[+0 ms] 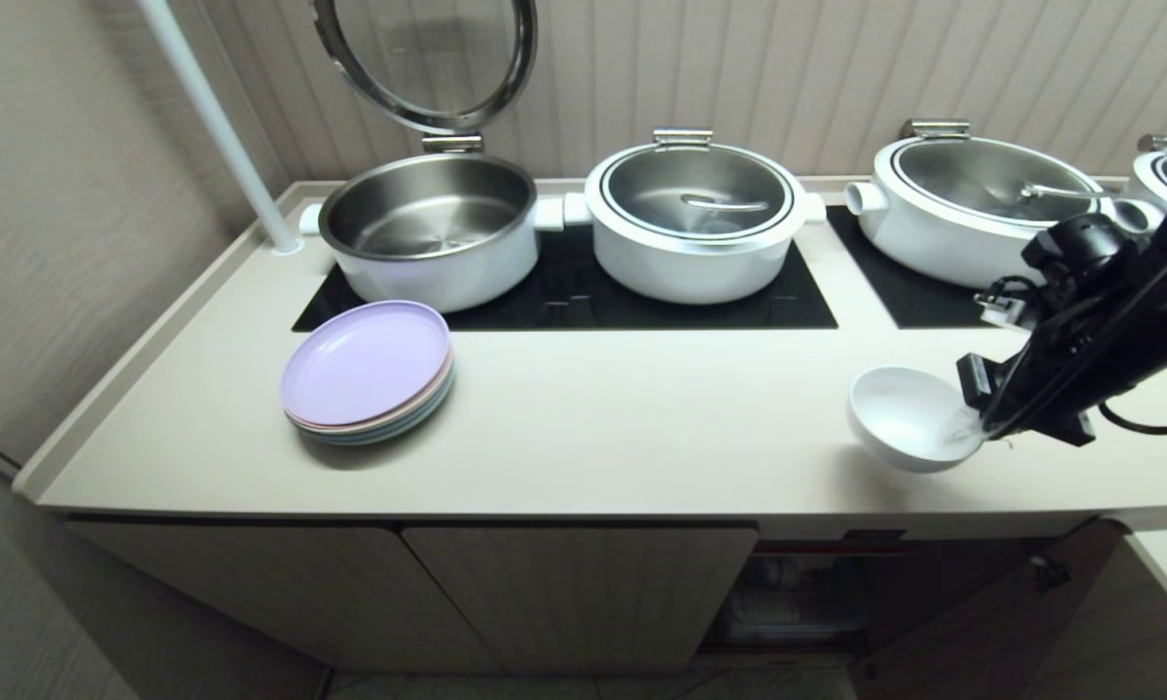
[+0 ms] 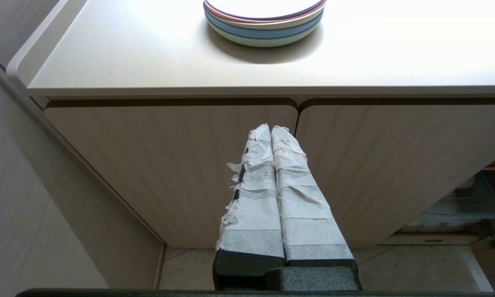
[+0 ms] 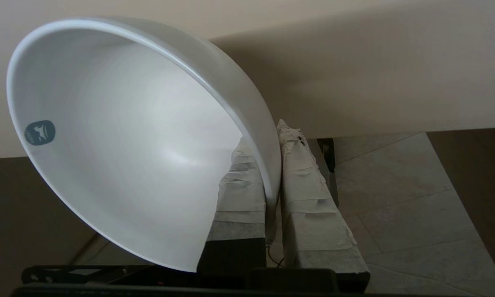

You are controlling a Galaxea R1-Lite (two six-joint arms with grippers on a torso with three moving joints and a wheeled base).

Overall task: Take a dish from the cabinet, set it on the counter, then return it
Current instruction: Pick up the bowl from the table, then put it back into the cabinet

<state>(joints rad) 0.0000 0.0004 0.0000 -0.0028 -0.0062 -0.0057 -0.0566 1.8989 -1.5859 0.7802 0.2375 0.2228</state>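
My right gripper (image 1: 972,428) is shut on the rim of the dish (image 1: 904,413), a plain white bowl. It holds the bowl tilted over the counter (image 1: 642,428), near the front right edge. In the right wrist view one taped finger (image 3: 239,185) lies inside the dish (image 3: 128,136) and the other outside the wall. Whether the bowl touches the counter I cannot tell. Below, the cabinet (image 1: 583,593) has its left doors closed and its right bay (image 1: 797,593) open. My left gripper (image 2: 271,130) is shut and empty, parked in front of the closed cabinet doors (image 2: 148,165).
A stack of pastel plates (image 1: 368,371) sits on the counter's left front. Behind are black cooktop panels (image 1: 564,292) with an open steel pot (image 1: 428,228) and three lidded white pots (image 1: 695,219) (image 1: 982,199). A white pole (image 1: 214,117) rises at the back left.
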